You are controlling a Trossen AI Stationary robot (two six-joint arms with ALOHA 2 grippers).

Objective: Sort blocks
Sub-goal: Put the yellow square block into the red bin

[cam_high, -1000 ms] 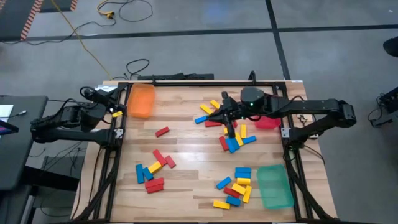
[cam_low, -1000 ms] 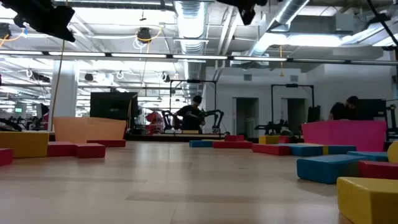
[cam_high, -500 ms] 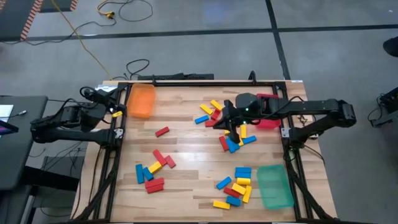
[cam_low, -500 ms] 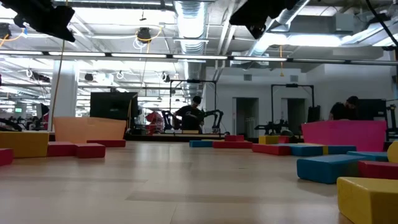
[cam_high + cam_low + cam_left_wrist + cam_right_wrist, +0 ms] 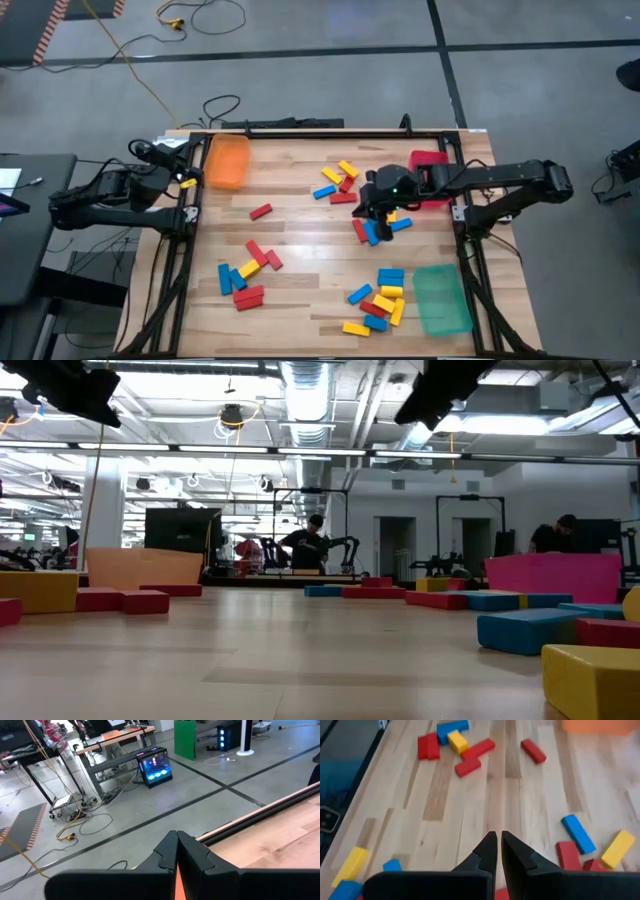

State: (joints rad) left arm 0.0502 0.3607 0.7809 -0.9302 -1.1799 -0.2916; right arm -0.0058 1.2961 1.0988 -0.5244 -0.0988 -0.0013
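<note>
Left tool [image 5: 176,851] [image 5: 496,851] shut, right slightly open, both empty

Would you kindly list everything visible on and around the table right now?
Blocks: roughly thirty, red, yellow and blue, in loose clusters across the table.
Orange tray: one, far left corner.
Red tray: one, far right edge, partly under the right arm.
Green tray: one, near right corner.
Table: one, pale wood.
Cables: yellow and black, on the floor beyond.
Left gripper: shut, parked off the table's left edge.
Right gripper: slightly open, empty, above the right-centre cluster.

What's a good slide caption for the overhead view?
Right end effector, slightly open, hovers over scattered blocks mid-table.
</note>
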